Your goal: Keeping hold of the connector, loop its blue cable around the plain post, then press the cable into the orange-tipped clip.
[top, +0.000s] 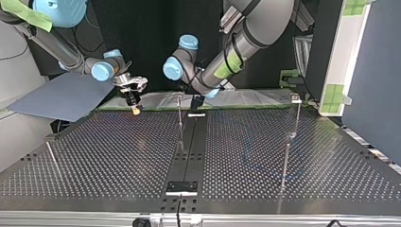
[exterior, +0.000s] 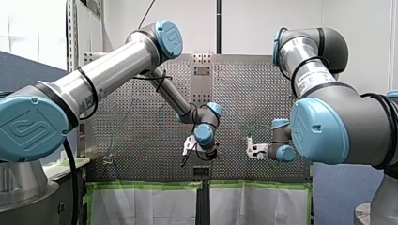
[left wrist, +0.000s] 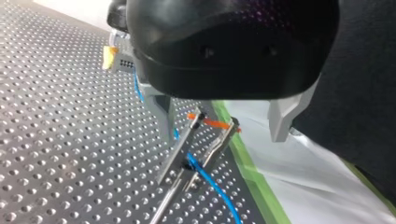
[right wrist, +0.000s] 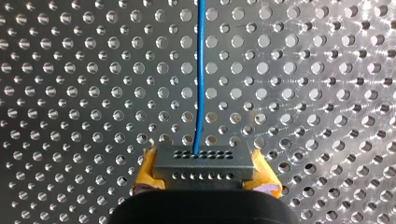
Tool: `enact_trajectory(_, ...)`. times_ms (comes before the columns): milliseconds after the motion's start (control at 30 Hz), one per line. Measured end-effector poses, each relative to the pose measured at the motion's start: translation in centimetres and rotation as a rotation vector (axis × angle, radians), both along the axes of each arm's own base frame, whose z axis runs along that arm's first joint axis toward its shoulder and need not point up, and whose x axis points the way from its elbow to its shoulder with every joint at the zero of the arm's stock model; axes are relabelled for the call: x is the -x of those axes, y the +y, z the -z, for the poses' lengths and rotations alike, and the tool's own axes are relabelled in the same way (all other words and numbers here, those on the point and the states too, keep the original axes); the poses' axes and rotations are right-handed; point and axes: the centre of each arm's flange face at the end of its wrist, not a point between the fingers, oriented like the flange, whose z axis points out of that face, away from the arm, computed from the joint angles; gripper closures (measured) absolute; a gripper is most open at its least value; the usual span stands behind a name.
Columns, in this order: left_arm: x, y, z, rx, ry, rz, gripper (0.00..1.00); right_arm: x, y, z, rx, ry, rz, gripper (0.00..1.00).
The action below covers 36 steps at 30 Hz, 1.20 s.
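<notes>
My right gripper (right wrist: 203,186) is shut on the grey connector (right wrist: 203,161), which sits between its yellow pads. The blue cable (right wrist: 201,70) runs straight ahead from the connector over the perforated table. In the left wrist view my left gripper (left wrist: 223,135) stands open, with its metal fingers (left wrist: 163,116) on either side of the orange-tipped clip (left wrist: 212,122). The blue cable (left wrist: 192,164) lies between the clip's two arms, lower down. In the top view my right gripper (top: 135,106) hangs at the left, my left gripper (top: 196,101) beside the clip (top: 179,113), and the plain post (top: 295,116) stands at the right.
A thin rod (top: 52,158) lies slanted at the top view's left. A dark centre strip (top: 189,156) ends in a black plate (top: 181,187) near the camera. Green tape (left wrist: 252,172) and white sheet edge the table behind the clip.
</notes>
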Motion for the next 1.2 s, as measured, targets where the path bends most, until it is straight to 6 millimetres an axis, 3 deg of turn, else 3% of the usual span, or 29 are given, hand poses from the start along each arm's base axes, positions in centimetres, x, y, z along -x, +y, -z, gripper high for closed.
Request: enact_trajectory(1200,0.23,-0.22,0.0,0.024,0.003,-0.01,0.0,-0.2,0.12,0.01,-0.001,0.0,-0.007,1.0)
